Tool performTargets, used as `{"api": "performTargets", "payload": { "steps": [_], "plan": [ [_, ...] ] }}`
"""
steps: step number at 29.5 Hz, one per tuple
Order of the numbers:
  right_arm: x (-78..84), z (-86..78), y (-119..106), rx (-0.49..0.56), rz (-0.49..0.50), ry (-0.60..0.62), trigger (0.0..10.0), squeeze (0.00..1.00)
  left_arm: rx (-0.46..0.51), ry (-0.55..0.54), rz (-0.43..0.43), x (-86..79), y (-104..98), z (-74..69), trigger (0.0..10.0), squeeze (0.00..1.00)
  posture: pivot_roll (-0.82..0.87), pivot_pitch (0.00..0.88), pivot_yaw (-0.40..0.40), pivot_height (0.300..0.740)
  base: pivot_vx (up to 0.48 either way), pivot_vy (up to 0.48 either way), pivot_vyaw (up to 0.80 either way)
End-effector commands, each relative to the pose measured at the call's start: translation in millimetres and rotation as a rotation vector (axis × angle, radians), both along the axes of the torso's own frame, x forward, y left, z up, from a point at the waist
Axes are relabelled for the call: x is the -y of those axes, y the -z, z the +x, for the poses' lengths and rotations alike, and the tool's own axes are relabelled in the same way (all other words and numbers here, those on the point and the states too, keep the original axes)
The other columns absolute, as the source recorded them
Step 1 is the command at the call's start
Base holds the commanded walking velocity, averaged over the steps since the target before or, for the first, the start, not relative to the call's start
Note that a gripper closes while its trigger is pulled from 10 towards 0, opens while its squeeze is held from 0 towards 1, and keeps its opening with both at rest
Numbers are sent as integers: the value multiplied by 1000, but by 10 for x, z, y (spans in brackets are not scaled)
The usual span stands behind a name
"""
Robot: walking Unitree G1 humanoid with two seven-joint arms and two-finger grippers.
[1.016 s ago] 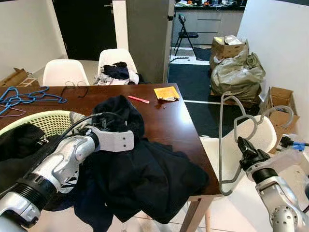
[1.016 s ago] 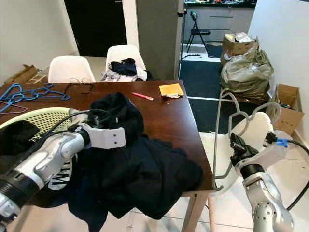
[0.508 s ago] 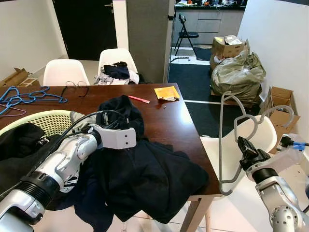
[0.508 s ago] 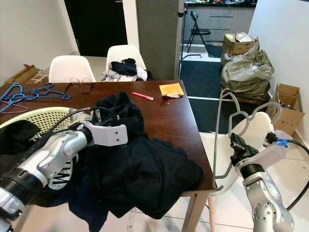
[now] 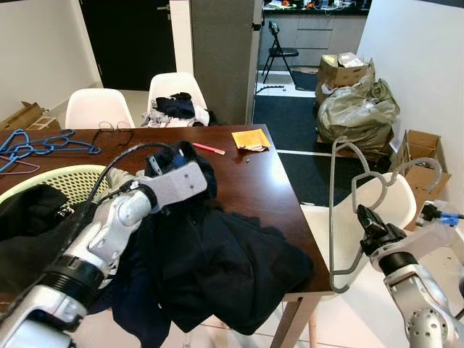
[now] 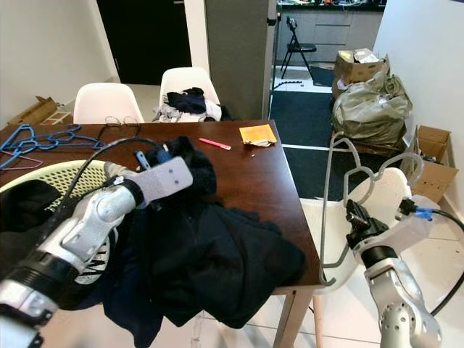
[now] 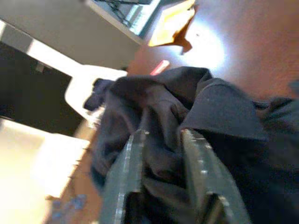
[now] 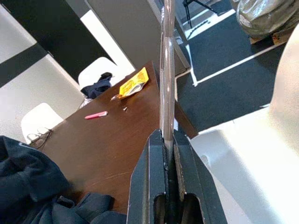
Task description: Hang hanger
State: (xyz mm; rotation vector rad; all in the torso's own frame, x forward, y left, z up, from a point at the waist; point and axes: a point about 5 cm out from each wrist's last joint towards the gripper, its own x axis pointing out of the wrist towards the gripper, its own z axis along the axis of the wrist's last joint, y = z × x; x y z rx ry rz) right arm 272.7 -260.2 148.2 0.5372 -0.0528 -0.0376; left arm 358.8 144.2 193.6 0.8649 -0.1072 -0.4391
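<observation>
Left claw (image 7: 161,140) among dark clothes (image 5: 225,261) near basket (image 5: 72,181)

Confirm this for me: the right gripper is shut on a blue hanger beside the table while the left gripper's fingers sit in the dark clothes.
Not quite: the hanger in the right gripper is grey, not blue, as the left eye view shows; the blue ones lie on the table's far left. The rest holds: the left gripper has its fingers in the dark clothes.

A dark wooden table (image 5: 261,181) is ringed by white chairs (image 5: 96,109); beyond it, a dark doorway (image 5: 130,40) is seen.
</observation>
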Motion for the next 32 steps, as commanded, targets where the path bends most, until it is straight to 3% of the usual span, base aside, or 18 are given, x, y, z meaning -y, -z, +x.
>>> {"api": "performTargets", "payload": {
  "steps": [1,5,6,7,17,23,24,25,26,32],
  "plan": [
    [-8,-10,-10,5,10,0,10000,0,-89,-11,-25,-28,152,-32,10000,1000,-19,14,4,740,0,0,0],
    [-9,-13,-10,6,11,0,10000,0,-122,-22,-5,-26,241,-31,10000,1000,-19,14,4,740,0,0,0],
    [-8,-15,-9,5,11,1,10000,0,-135,-26,-5,-22,267,-27,10000,690,-21,13,5,740,0,0,0],
    [-7,-16,-8,5,11,1,10000,0,-158,-27,-4,-16,293,-23,10000,0,-21,13,5,740,0,0,0],
    [-6,-19,-6,5,11,2,10000,0,-272,-36,-20,-11,388,-7,10000,0,-22,13,6,740,0,0,0],
    [-8,-23,-5,5,11,2,10000,0,-233,-20,-19,28,373,30,10000,0,-25,11,8,740,0,0,0],
    [-8,-23,-6,5,11,2,10000,0,-212,-11,-22,54,355,48,4431,0,-28,11,9,740,0,0,0],
    [-8,-23,-6,5,11,2,10000,0,-212,-11,-22,54,355,48,4431,0,-28,11,9,740,0,0,0],
    [-8,-23,-8,6,10,3,10000,0,-199,-1,-33,81,339,64,0,0,-28,11,9,740,0,0,0],
    [-5,-27,-12,7,4,6,10000,0,-192,11,-30,133,324,103,0,0,-38,11,14,740,0,0,0]
  ]
}}
